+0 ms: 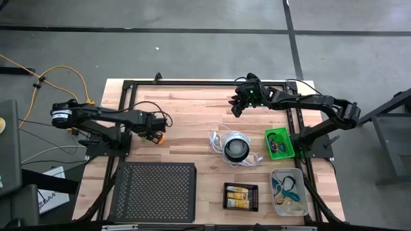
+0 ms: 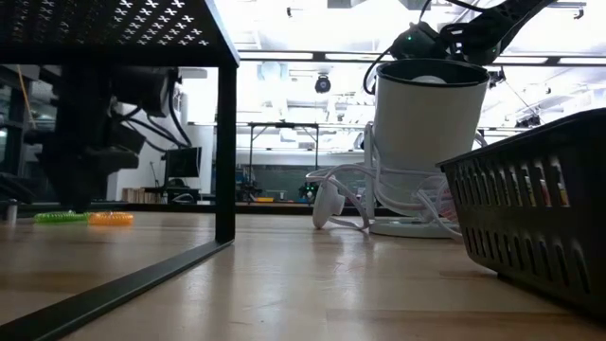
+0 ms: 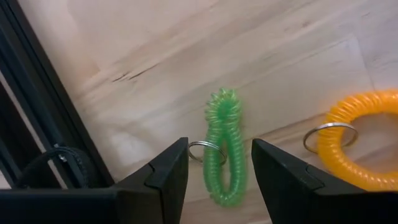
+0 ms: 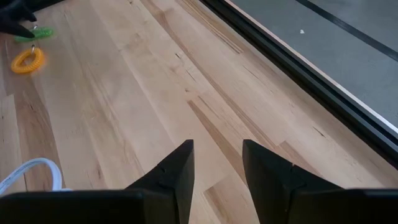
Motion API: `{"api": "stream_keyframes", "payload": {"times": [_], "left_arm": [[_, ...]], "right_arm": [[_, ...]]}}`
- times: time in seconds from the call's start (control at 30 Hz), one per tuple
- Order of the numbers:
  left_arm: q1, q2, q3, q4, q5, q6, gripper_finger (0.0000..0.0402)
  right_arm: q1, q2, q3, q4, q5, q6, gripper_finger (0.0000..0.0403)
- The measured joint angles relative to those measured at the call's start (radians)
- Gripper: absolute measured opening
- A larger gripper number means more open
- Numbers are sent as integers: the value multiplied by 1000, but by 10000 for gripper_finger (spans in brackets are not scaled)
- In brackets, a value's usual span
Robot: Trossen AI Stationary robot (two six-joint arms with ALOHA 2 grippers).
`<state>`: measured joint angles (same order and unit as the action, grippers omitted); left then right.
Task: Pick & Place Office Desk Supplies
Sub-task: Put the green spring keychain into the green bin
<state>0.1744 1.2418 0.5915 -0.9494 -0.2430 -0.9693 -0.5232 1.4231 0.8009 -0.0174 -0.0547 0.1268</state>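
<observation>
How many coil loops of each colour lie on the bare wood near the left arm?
Green coil loop: 1, lying between the open fingers of the left tool
Orange coil loop: 1, beside the green one, outside the fingers
Total: 2

grey concrete floor (image 1: pixel 192 45), bright ceiling lights (image 2: pixel 312 38)

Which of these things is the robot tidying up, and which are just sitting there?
For the job:
- green coil loop, between the left gripper's open fingers
- orange coil loop beside it
- yellow packs in the black tray

Just sitting:
- round white-and-black object
- black perforated shelf
</observation>
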Motion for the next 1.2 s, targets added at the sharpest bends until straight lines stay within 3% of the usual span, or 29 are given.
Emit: {"api": "stream_keyframes", "payload": {"times": [0.2,0.73,1.2], "left_arm": [[36,39,0,20,53,4,168],[60,63,-22,65,66,4,164],[60,64,-23,74,77,-25,86]], "right_arm": [[0,0,0,0,0,0,123],[0,0,0,0,0,0,123],[0,0,0,0,0,0,123]]}}
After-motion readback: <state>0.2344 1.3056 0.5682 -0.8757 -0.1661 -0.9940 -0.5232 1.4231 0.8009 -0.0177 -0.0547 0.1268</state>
